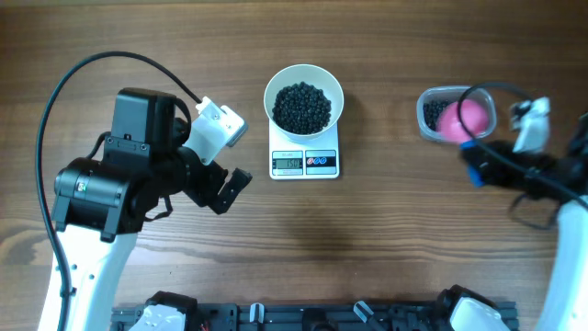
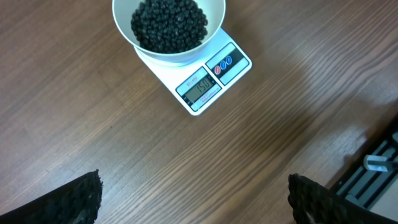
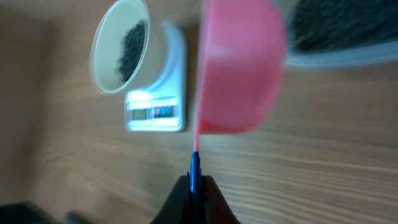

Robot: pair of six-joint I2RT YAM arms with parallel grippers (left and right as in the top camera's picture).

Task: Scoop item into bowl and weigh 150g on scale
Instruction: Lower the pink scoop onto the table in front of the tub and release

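Wood-grain counter (image 1: 386, 248) carries everything. Small round black bead-like pieces (image 1: 303, 106) lie heaped in the round white bowl (image 1: 273, 92), which sits on the flat white square digital scale (image 1: 305, 164). Its display seems to show the target, though the digits are small. I judge the scooping done, so the small pink scoop (image 1: 470, 118) should go down gently at the clear plastic tub (image 1: 428, 115), well clear of the scale. Right tool (image 3: 196, 186) is pinched tight on the scoop's handle; left tool (image 2: 196, 202) hangs wide open, empty.
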